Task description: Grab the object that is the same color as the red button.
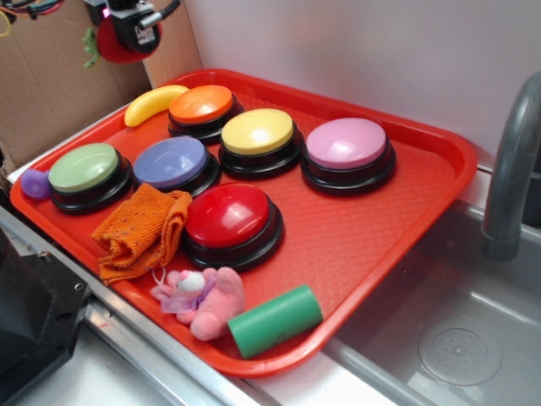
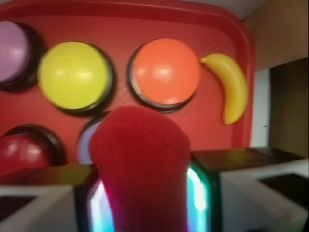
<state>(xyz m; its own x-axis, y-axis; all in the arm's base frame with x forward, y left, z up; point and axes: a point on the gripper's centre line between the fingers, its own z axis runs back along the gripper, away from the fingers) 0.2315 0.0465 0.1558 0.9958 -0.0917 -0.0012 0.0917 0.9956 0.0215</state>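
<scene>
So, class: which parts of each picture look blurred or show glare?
Wrist view: the red plush strawberry in the gripper fills the foreground, soft and blurred. Exterior view: sharper, with glare on the red button.

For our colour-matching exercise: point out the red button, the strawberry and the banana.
red button (image 1: pixel 226 214), exterior view, dome top.
strawberry (image 2: pixel 140 164), wrist view, fuzzy red body.
banana (image 1: pixel 154 102), exterior view, middle of curve.
</scene>
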